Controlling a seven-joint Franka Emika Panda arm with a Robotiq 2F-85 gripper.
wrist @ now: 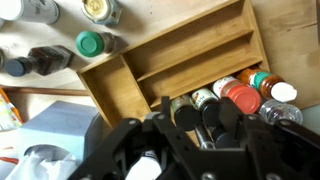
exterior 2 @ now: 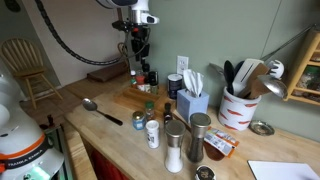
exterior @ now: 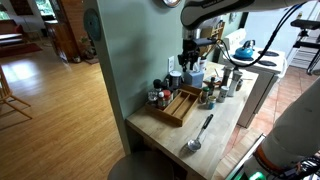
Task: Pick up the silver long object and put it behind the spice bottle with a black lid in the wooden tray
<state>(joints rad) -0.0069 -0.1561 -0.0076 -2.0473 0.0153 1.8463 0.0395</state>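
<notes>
The silver long object, a metal spoon (exterior: 201, 131) (exterior 2: 102, 111), lies on the wooden counter in front of the wooden tray (exterior: 178, 108) (wrist: 130, 85), apart from it. The tray's back compartment holds spice jars; the others look empty. My gripper (exterior: 190, 52) (exterior 2: 137, 50) (wrist: 198, 116) hangs open and empty above the tray's far end, well away from the spoon. In the wrist view a black-lidded spice bottle (wrist: 185, 112) stands inside the tray, seen between my fingers. The spoon is out of the wrist view.
Spice jars cluster in and by the tray, among them a red-lidded one (wrist: 243, 98) and a green-lidded one (wrist: 92, 43). A blue box of tissues (exterior 2: 192, 103), a white utensil crock (exterior 2: 240, 108) and shakers (exterior 2: 175, 145) stand on the counter. The wall is close behind.
</notes>
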